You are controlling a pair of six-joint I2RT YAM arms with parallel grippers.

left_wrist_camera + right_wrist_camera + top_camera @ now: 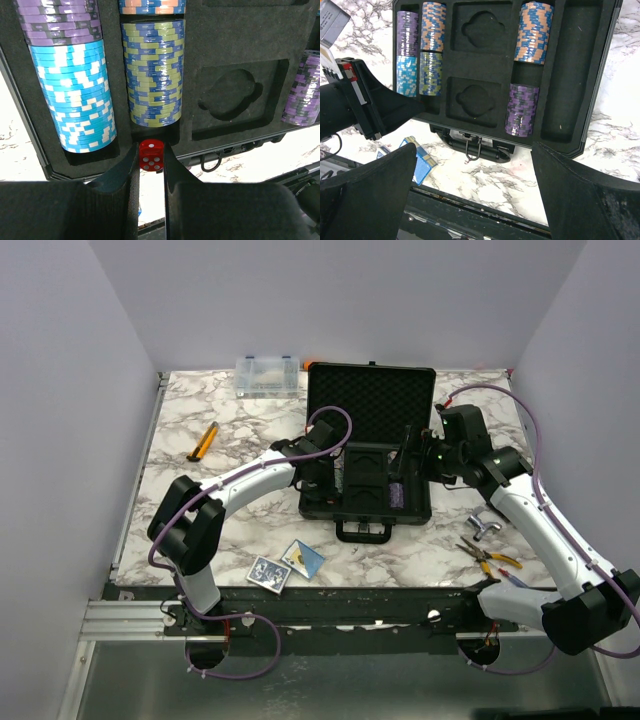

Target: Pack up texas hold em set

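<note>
Left gripper (151, 150) pinches the red die (151, 156), poised at the front end of the green-and-blue chip stack (154, 75) in the open case (370, 405); right gripper (475, 150) hangs spread wide, empty, over the tray (567, 75). Danger here: let go off-centre and the die could bounce over the front lip onto the table (200, 410)

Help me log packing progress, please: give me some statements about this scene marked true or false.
1. The left gripper pinches a red die. True.
2. The case lid is shut. False: it stands open.
3. Both card decks sit in the tray. False: they lie on the table outside it.
4. The right gripper is open. True.
5. No chips are packed yet. False: chip stacks fill several slots.
</note>
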